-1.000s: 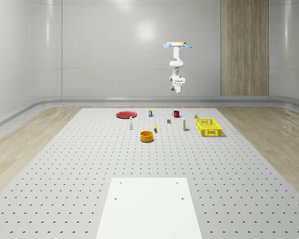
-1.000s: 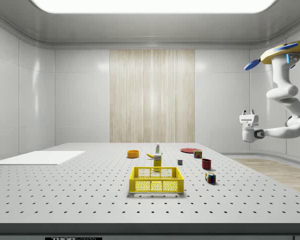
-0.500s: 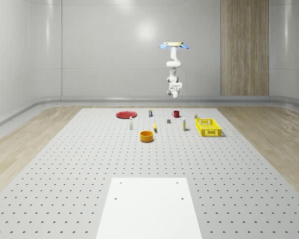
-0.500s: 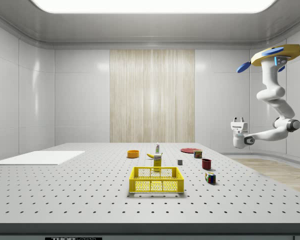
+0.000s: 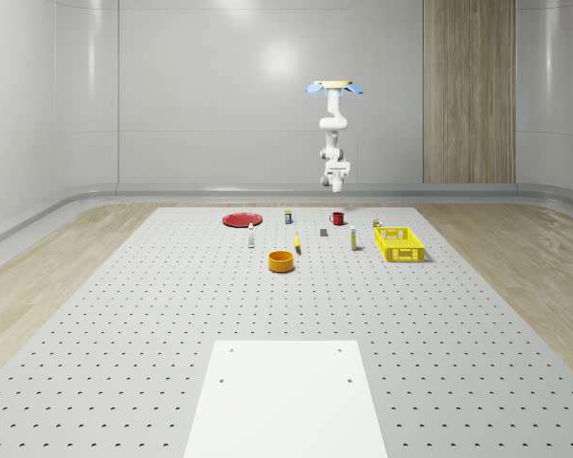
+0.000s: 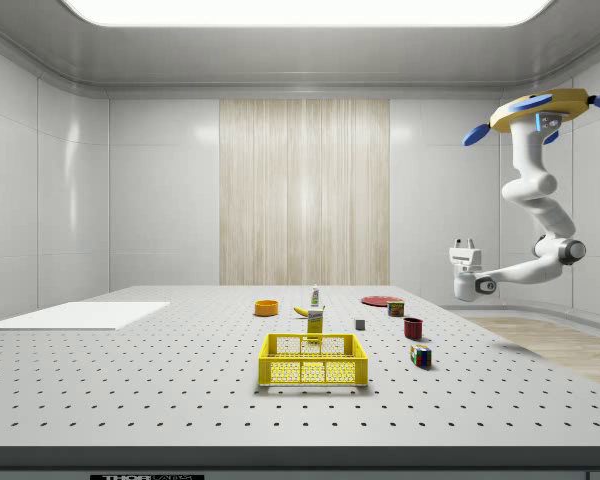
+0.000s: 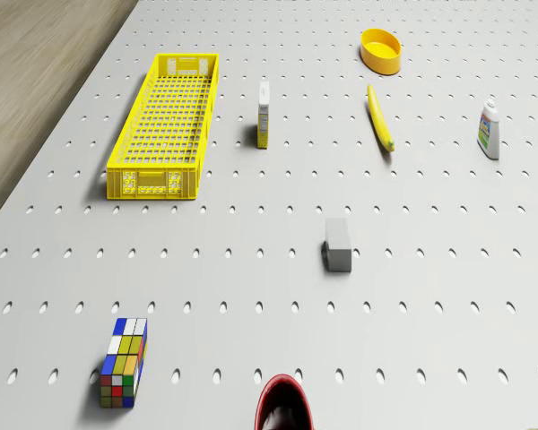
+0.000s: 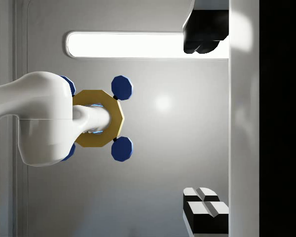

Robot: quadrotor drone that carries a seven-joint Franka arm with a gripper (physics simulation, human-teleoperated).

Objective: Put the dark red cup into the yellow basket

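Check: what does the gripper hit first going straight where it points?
Gripper points straight up, so probably the ceiling; the hovering drone sits off that line, to the side view's right. Depth unclear.

We're in a lab-style test room here, clean and rendered: a huge grey worktop (image 5: 124,315) drilled with a regular grid of holes, like an optical breadboard, fills the floor between strips of wood flooring (image 5: 38,272). Around it stand smooth, glossy pale wall panels (image 6: 160,190) with rounded corners, one tall wood-slat panel (image 6: 304,190), and a long light panel (image 6: 300,10) glowing overhead. A plain white sheet (image 5: 285,396) lies at one end of the worktop, and a drone (image 6: 540,108) with an arm hovers in mid-air above the far edge, all very much a robotics testing space.
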